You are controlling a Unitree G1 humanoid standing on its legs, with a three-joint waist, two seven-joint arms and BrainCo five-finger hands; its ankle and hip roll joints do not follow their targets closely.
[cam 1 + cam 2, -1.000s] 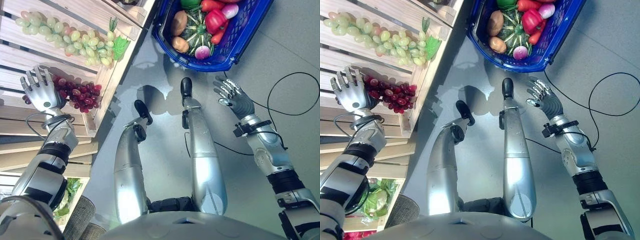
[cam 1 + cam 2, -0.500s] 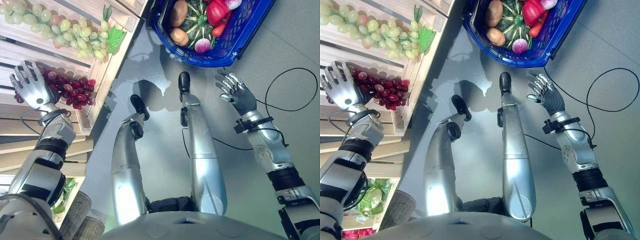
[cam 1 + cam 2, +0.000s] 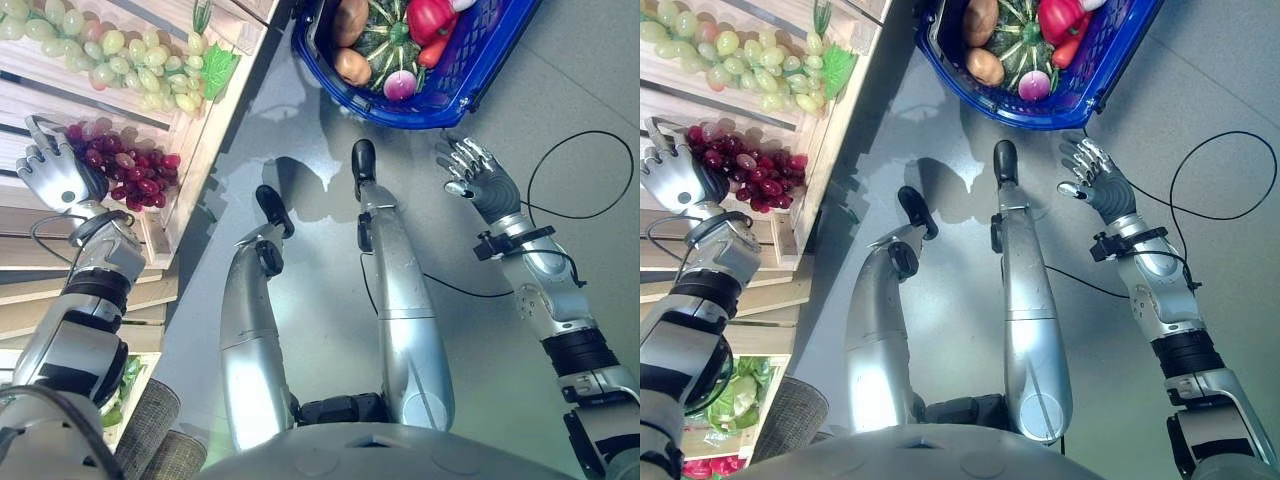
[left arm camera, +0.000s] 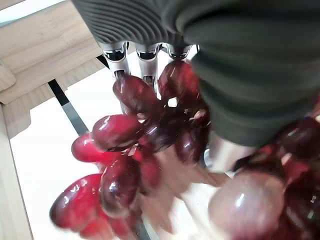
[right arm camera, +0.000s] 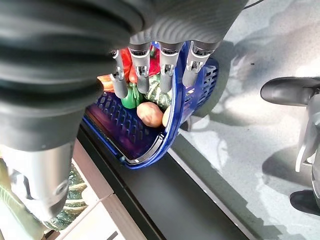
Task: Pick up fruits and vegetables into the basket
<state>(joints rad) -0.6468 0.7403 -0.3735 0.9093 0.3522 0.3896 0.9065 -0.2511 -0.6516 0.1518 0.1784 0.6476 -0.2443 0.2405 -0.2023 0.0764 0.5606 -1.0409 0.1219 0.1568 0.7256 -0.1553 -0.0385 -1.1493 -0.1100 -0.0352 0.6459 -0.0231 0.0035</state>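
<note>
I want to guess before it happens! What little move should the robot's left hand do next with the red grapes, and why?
Probably curl the left hand shut round the red grapes. It already rests on the bunch on the wooden shelf, fingers reaching into the berries in the wrist view, but a firm grasp isn't clear. The blue basket waits on the floor.

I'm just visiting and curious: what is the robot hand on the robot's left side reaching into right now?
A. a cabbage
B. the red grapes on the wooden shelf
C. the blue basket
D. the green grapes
B: the left robot hand sits on the red grapes on the wooden shelf, and its wrist view shows its fingers among the red berries.
</note>
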